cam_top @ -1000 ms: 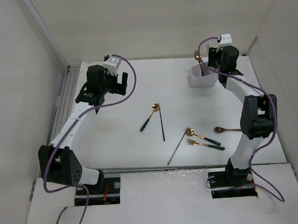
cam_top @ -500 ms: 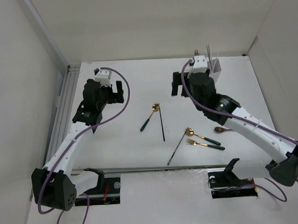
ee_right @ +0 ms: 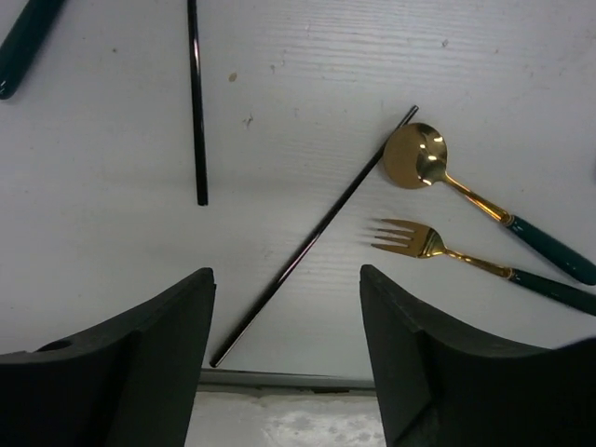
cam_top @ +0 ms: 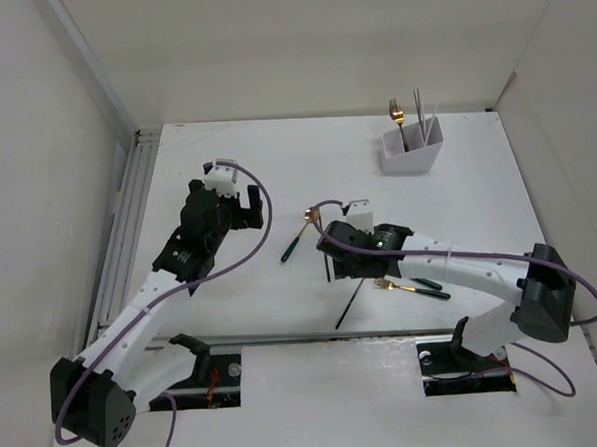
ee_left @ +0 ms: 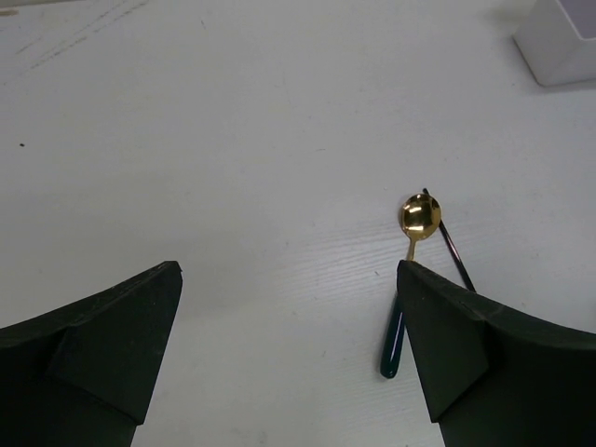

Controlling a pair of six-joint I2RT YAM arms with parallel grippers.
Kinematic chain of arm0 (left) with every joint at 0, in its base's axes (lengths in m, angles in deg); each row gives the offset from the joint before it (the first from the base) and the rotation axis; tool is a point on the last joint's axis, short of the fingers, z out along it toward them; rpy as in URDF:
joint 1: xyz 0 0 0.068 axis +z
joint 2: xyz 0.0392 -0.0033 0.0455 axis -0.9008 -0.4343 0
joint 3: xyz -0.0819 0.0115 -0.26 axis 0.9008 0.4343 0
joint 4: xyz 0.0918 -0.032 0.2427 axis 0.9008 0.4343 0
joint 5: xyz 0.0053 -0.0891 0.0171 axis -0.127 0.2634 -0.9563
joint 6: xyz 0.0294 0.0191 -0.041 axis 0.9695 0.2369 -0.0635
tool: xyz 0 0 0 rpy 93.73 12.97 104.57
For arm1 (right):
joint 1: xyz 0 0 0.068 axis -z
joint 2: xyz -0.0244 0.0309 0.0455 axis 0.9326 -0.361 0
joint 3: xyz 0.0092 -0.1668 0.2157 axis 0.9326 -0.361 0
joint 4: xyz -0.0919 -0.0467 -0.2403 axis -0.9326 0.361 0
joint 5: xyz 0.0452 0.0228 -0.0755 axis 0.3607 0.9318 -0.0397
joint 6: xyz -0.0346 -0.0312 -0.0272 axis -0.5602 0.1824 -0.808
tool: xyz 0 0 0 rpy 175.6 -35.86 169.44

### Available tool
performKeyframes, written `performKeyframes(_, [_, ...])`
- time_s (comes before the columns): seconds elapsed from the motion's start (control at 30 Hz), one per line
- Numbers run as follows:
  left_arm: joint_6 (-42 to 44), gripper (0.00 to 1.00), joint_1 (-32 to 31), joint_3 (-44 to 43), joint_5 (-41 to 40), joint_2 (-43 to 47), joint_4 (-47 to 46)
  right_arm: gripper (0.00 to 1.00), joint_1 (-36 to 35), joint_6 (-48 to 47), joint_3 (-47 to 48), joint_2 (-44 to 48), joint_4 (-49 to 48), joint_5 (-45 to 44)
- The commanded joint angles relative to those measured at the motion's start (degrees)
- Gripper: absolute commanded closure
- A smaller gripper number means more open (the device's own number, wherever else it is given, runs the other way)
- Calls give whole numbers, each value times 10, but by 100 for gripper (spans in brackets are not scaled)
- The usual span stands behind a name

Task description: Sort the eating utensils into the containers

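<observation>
The white holder (cam_top: 412, 157) stands upright towards the far right of the worktop (cam_top: 275, 155). A gold fork (cam_top: 398, 118) and thin silver chopsticks (cam_top: 423, 107) stand in it and rise above its rim. Which compartments they occupy cannot be told.

The loose cutlery lies flat on the worktop, some left of the holder and some straight in front of it, nearer the arm bases than it is, and well apart from it. The green-handled spoon (cam_top: 297, 239) lies farthest left of the holder, with its gold bowl at the end towards the holder. A dark chopstick (ee_right: 196, 102) starts just beside that bowl and runs away from the holder.

Farther from the holder, a slanted chopstick (ee_right: 317, 237) lies with its upper tip just beside the bowl of a second spoon (ee_right: 416, 156). A green-handled fork (ee_right: 410, 237) lies just beside that spoon and roughly parallel to it, apart from it.

The right tool (ee_right: 286, 275) hangs over the slanted chopstick, between the holder and the arm bases. Its fingers (ee_right: 130, 354) are spread wide and hold nothing.

The left tool (ee_left: 289, 270) is well to the left of the holder, over bare worktop. It too is spread wide and empty. In its wrist view the green-handled spoon lies just beside its right finger, and a corner of the holder shows far beyond.
</observation>
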Motion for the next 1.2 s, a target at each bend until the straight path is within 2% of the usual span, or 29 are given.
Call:
performKeyframes(0.0, [-8, 0, -1, 15, -8, 59, -32, 34, 3, 56, -23, 47, 12, 20])
performKeyframes(0.07, [-8, 0, -1, 42, 7, 88, -62, 35, 3, 102, -35, 59, 12, 45])
performKeyframes(0.1, [-8, 0, -1, 49, 13, 103, -68, 40, 3, 126, -50, 67, 12, 58])
performKeyframes(0.2, [-30, 0, 21, 69, 60, 152, -80, 37, 3, 175, -90, 81, -43, 111])
performKeyframes(0.33, [-83, 0, 70, 99, 117, 197, -102, 39, 3, 249, -122, 87, -27, 57])
performKeyframes(0.47, [-114, 0, 98, 105, 140, 209, -90, 40, 3, 255, -129, 61, -70, 43])
performKeyframes(0.6, [-127, 0, 121, 99, 147, 220, -76, 41, 3, 272, -129, 4, -70, 43])
performKeyframes(0.8, [-133, 0, 127, 99, 153, 214, -64, 51, 3, 303, -158, -22, -107, 38])
performKeyframes(0.93, [-138, 0, 127, 94, 158, 214, -64, 51, 8, 303, -171, -32, -130, 50])
performKeyframes(1.1, [-138, 0, 127, 94, 147, 209, -64, 51, 14, 283, -177, -98, -149, 76])
performKeyframes(1.17, [-138, 0, 127, 94, 147, 209, -64, 57, 14, 278, -165, -117, -149, 90])
